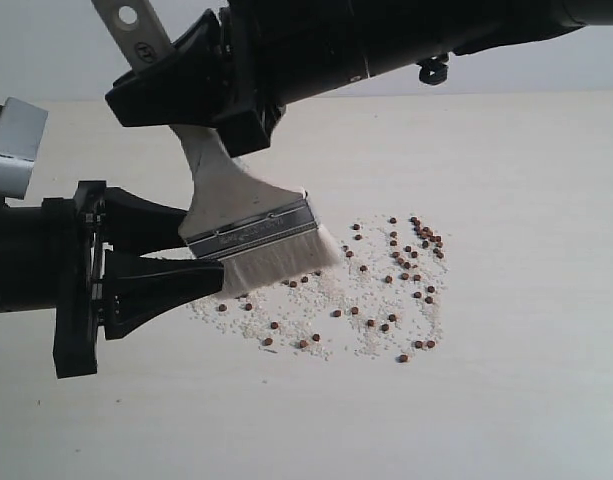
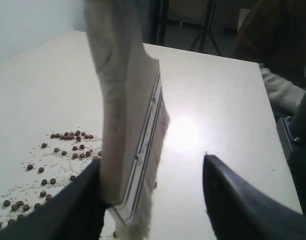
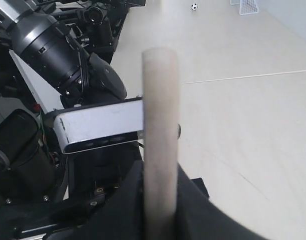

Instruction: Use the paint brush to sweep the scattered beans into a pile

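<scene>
Right gripper (image 1: 191, 115): shut tight on paint brush (image 1: 248, 222) handle
Left gripper (image 2: 153, 167): partly open, brush head in between
Beans (image 1: 386, 280): spread out on table (image 1: 526, 200) below bristles

We see the brush (image 1: 248, 225) tilted, its cream handle pointing to 11 o'clock and its silver band and whitish bristles high above the scatter. The beans (image 1: 391, 285), tiny and reddish-brown, lie spread over the bench (image 1: 536, 400), thickest toward 1 o'clock.
</scene>
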Robot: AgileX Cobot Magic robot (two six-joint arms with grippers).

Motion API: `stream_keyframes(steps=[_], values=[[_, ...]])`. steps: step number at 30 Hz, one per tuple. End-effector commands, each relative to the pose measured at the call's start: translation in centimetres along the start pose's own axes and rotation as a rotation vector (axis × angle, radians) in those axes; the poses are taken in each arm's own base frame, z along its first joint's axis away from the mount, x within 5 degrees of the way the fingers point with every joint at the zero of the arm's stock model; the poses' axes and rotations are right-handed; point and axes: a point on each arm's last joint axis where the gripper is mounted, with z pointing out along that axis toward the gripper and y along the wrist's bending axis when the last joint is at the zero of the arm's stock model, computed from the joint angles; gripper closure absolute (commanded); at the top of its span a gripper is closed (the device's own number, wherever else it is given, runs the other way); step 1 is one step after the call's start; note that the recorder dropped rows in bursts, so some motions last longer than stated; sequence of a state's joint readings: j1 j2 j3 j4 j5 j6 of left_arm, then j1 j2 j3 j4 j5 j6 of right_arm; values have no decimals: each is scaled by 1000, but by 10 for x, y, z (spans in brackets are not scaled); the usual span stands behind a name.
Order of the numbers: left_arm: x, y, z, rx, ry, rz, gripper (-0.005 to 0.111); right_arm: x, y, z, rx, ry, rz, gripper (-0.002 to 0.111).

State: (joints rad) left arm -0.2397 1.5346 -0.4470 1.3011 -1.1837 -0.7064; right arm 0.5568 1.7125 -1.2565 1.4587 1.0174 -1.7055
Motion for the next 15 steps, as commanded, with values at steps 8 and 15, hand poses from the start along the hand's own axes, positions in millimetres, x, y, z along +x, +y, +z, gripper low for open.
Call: stream_keyframes(steps=[8, 15], values=[[2, -7, -1, 69, 27, 24, 53, -8, -19, -31, 189, -6, -42, 108], [2, -7, -1, 69, 27, 24, 53, -3, -27, -54, 244, 62, 23, 108]])
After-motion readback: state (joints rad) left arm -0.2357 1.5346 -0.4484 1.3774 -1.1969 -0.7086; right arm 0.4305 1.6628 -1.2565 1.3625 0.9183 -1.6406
